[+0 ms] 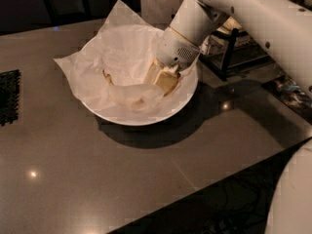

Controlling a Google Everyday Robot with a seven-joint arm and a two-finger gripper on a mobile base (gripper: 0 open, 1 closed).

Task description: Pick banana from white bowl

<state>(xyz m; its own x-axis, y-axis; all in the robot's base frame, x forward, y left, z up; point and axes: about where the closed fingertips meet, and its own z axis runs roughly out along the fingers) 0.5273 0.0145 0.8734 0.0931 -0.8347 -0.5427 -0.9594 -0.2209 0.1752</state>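
Note:
The white bowl point(185, 99) sits on the dark table, lined with crinkled white paper point(117, 38) whose corners stick out past the rim. The banana point(130, 94) lies curved in the bottom of the bowl, its dark stem pointing left and up. My gripper point(163, 81) reaches down into the bowl from the upper right and sits just over the banana's right end. A fold of the paper covers that end of the banana.
A black mesh object point(8, 97) lies at the table's left edge. A dark rack with items point(229, 48) stands behind the bowl at the right. The table's front edge runs diagonally at lower right, beside my white body point(292, 194).

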